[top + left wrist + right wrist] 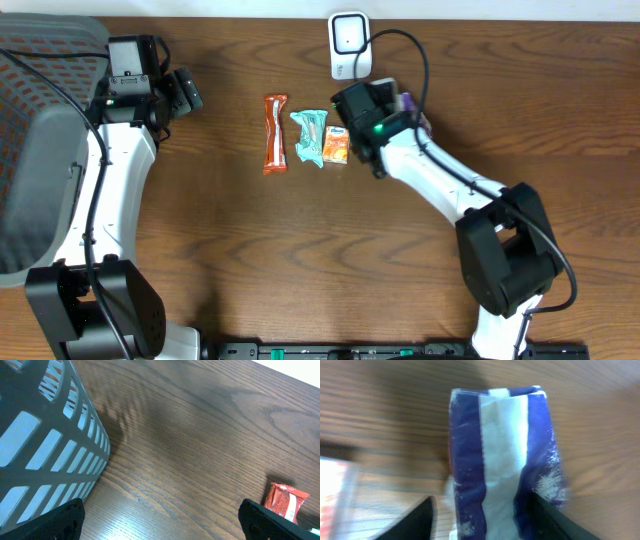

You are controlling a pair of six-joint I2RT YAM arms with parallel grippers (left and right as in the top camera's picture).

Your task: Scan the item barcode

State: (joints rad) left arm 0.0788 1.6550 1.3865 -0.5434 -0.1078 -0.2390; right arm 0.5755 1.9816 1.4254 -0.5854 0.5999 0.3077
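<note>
The right gripper (481, 521), jaws parted around the purple-and-white packet (500, 445) between them, seems to be releasing it; next it should back off without snagging it.

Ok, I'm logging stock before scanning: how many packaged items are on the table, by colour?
Red bar: 1
Teal packet: 1
Orange packet: 1
Purple packet: 1
Total: 4
</note>
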